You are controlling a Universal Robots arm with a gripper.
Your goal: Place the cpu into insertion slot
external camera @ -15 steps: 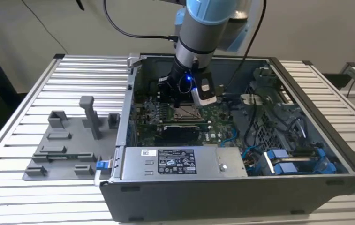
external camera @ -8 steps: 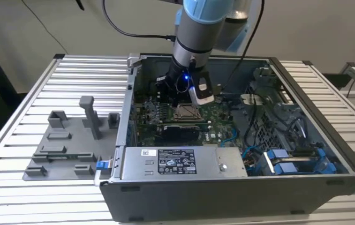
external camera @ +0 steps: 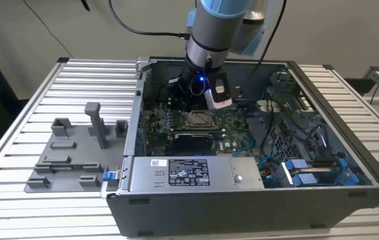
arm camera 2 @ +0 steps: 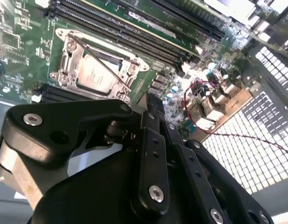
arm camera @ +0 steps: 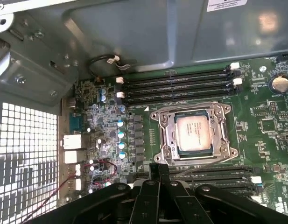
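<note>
Exterior view: my black hand [external camera: 191,102] hangs over the shiny metal-framed square insertion slot [external camera: 199,119] inside the open grey PC case [external camera: 256,195]. Both wrist views: silvery-tan square cpu [arm camera: 194,132] [arm camera 2: 94,73] sits in slot, hand apart, fingers look clenched on nothing.

your arm [external camera: 211,30] is grey tube with pale blue joint caps and a black cable; its gripper [arm camera 2: 151,100] is black linkage studded with silver screws.
</note>
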